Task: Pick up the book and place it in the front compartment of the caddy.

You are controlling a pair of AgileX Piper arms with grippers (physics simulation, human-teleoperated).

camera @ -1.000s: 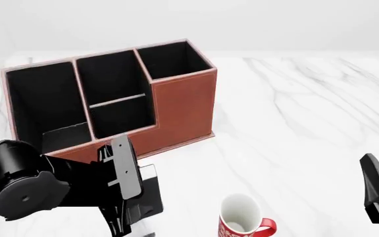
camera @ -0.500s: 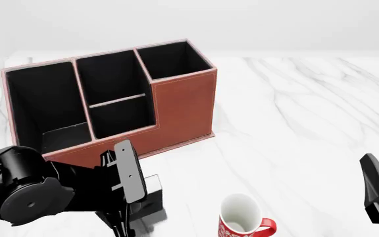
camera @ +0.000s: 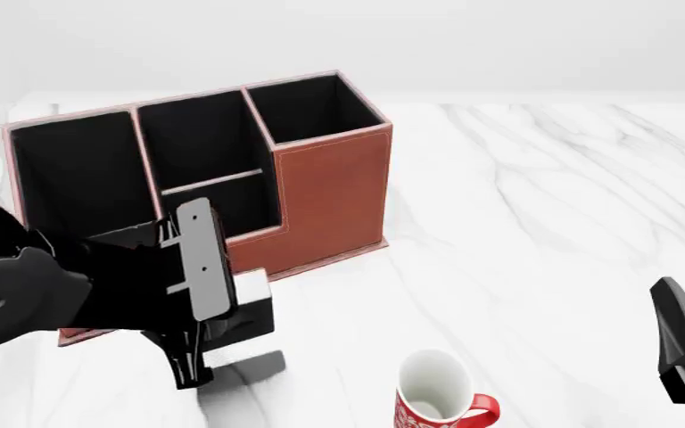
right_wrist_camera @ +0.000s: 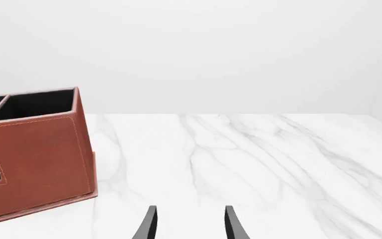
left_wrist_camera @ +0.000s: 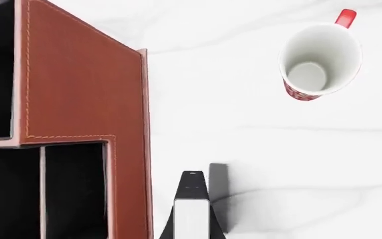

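Book (camera: 251, 308): clamped in left fingers (camera: 200, 267), clear of tabletop (camera: 533, 232), orientation indeterminable; caddy (camera: 331, 192) at 12 o'clock, visible pockets empty; mug (camera: 435, 392) empty; right fingers (right_wrist_camera: 234, 224) apart.

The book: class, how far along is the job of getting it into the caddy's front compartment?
Done: the book is gripped and clear of the table, casting a shadow below. In hand: the left gripper holds it beside the caddy, not yet over any pocket. Left: carry it over the front compartment, lower it and release. The right gripper sits open and idle.
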